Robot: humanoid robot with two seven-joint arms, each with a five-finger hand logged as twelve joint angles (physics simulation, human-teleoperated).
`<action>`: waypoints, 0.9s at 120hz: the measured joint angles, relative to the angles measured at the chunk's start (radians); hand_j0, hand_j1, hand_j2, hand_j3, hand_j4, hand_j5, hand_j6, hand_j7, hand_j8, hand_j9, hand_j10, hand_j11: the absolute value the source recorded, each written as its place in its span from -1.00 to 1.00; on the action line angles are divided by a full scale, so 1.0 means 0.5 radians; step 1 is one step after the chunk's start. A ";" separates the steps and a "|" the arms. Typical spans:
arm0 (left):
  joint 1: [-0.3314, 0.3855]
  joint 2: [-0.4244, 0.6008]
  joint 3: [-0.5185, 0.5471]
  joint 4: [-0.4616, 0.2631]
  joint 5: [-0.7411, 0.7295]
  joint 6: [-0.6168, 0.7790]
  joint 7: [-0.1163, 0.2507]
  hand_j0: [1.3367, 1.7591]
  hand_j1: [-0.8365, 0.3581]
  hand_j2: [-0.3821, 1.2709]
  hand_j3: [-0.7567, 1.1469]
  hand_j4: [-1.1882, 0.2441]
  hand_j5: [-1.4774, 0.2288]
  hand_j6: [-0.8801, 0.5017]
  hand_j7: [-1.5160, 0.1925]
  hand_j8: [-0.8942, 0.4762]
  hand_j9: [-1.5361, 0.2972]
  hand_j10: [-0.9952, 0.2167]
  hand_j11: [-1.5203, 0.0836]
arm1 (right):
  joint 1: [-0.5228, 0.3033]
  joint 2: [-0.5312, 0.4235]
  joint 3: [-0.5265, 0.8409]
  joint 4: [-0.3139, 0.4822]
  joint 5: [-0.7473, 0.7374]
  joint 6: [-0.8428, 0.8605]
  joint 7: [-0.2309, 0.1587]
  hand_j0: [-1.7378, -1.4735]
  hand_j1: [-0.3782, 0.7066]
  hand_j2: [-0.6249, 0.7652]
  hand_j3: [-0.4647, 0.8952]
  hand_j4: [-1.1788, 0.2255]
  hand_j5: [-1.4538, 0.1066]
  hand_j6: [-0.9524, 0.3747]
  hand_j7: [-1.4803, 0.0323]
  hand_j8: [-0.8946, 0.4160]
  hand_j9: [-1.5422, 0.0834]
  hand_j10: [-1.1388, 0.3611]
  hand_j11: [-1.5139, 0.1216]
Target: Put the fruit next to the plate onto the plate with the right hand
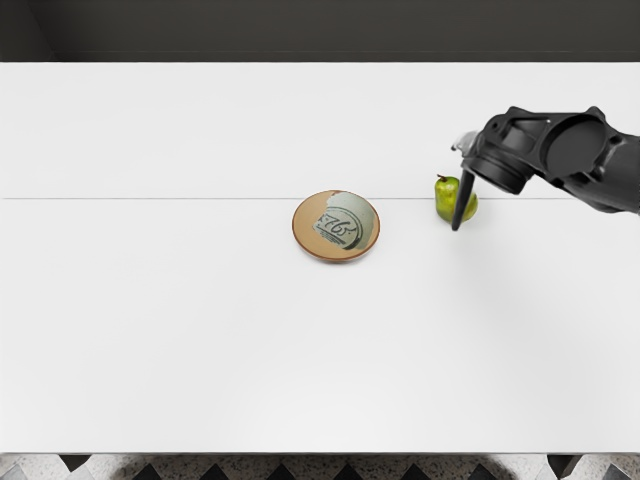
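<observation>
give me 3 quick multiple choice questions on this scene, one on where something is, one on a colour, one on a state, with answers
1. In the picture, on which side of the plate is the fruit?
A. left
B. right
C. on top of it

2. What colour is the fruit?
A. red
B. orange
C. green

3. What state is the plate in?
A. upright, no fruit on it
B. upside down
C. carrying the fruit

Answers:
1 B, the fruit stands on the table to the plate's right, apart from it.
2 C, its skin is yellow-green.
3 A, its patterned inside faces up and holds no fruit.
</observation>
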 joint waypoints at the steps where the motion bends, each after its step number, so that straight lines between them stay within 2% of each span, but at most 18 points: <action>1: 0.000 0.000 0.000 0.000 0.000 0.000 0.000 0.52 0.98 -0.54 -0.20 0.66 0.73 0.27 0.77 0.30 0.68 0.64 0.90 | -0.004 0.003 0.002 -0.004 -0.001 -0.001 0.000 -0.40 -0.88 -0.11 -0.32 0.63 0.82 0.39 0.91 0.32 0.85 0.48 0.81; 30: 0.000 0.000 0.000 0.000 0.000 0.000 0.000 0.52 0.98 -0.54 -0.20 0.66 0.73 0.27 0.77 0.30 0.68 0.64 0.90 | -0.047 0.049 0.036 -0.063 -0.010 -0.011 0.000 -0.40 -0.71 -0.13 -0.32 0.52 0.69 0.27 0.77 0.20 0.73 0.37 0.68; 70: 0.000 0.000 0.000 0.000 0.000 0.000 0.000 0.52 0.98 -0.54 -0.20 0.66 0.73 0.27 0.77 0.30 0.68 0.64 0.90 | -0.086 0.092 0.093 -0.168 -0.013 -0.058 0.000 -0.40 -0.59 -0.15 -0.32 0.45 0.59 0.19 0.68 0.11 0.64 0.30 0.59; 108: 0.000 0.000 0.000 0.000 0.000 0.000 0.000 0.52 0.98 -0.54 -0.20 0.66 0.73 0.27 0.77 0.30 0.68 0.64 0.90 | -0.081 0.100 0.094 -0.050 0.003 -0.174 0.000 -0.40 -0.58 -0.15 -0.32 0.44 0.59 0.18 0.67 0.11 0.63 0.30 0.59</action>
